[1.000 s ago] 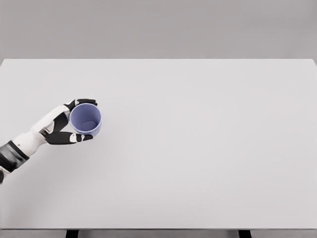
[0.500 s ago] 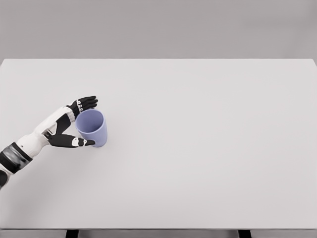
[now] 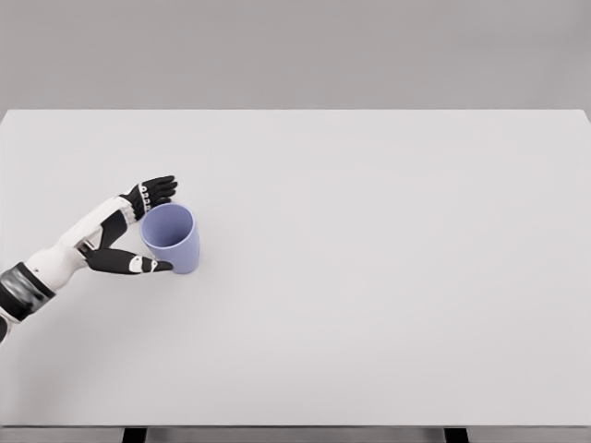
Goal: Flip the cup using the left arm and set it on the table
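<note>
We see a lavender-blue cup standing upright on the pale grey tabletop, mouth facing up so that its inner wall shows, in the left part of the surface and roughly midway between the near and far edges. Our left hand sits just to the cup's left, its white forearm coming in from the lower left edge of the head view. The hand is spread apart around the cup rather than clamped on it: the black fingers fan out behind the cup's far rim, and the thumb reaches along the near side at the cup's base. Whether the thumb tip touches the cup wall we cannot tell; a thin gap seems to show between the fingers and the rim. The cup casts a soft shadow on the tabletop beside its base. Our right arm does not appear in this view.
</note>
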{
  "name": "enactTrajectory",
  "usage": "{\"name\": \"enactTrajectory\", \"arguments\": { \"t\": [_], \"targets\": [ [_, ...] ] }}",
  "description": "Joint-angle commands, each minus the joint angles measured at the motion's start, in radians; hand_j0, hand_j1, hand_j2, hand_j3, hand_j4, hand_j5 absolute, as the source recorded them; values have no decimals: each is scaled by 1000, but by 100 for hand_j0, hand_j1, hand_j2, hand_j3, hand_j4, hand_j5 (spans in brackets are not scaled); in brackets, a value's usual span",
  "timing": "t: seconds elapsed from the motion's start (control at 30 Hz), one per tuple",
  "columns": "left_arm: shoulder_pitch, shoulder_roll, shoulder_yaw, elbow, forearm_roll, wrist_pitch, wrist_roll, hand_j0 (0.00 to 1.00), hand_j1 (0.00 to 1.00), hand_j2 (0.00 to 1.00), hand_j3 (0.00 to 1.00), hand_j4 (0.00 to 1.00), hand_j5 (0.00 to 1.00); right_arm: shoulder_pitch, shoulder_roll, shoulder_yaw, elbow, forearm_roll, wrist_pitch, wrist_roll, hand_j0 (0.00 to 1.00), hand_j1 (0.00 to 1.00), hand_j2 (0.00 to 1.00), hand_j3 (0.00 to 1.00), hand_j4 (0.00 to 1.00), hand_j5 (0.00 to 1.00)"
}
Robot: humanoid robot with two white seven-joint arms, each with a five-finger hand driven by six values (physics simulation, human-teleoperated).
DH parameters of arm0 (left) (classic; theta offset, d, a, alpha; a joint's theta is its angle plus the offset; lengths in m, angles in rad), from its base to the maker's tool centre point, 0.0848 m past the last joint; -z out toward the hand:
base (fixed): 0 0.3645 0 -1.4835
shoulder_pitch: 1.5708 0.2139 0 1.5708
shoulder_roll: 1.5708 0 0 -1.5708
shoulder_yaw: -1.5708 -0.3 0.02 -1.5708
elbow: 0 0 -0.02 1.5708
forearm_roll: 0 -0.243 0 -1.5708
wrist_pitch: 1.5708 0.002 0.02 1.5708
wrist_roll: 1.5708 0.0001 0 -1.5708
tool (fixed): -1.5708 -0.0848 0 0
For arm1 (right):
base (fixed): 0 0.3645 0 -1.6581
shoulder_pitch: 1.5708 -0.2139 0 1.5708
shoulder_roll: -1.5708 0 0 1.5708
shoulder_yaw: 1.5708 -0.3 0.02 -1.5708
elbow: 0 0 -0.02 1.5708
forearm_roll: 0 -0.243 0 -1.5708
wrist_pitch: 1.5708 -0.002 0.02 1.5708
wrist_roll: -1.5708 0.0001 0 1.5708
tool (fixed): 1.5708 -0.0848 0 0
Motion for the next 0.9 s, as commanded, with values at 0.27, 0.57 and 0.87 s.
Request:
{"name": "enactTrajectory", "arguments": {
  "t": [0.27,0.57,0.87],
  "targets": [
    [-3,37,11,8,-1,0,0,100,100,100,100,100,100,0,0,0,0,1,0,0,100,100,100,100,100,100],
    [52,129,77,-1,-7,-17,0,100,100,100,100,100,100,0,0,0,0,-1,0,0,100,100,100,100,100,100],
    [60,199,128,-7,-23,-12,6,100,100,100,100,100,100,0,0,0,0,-1,0,0,100,100,100,100,100,100]
  ]
}}
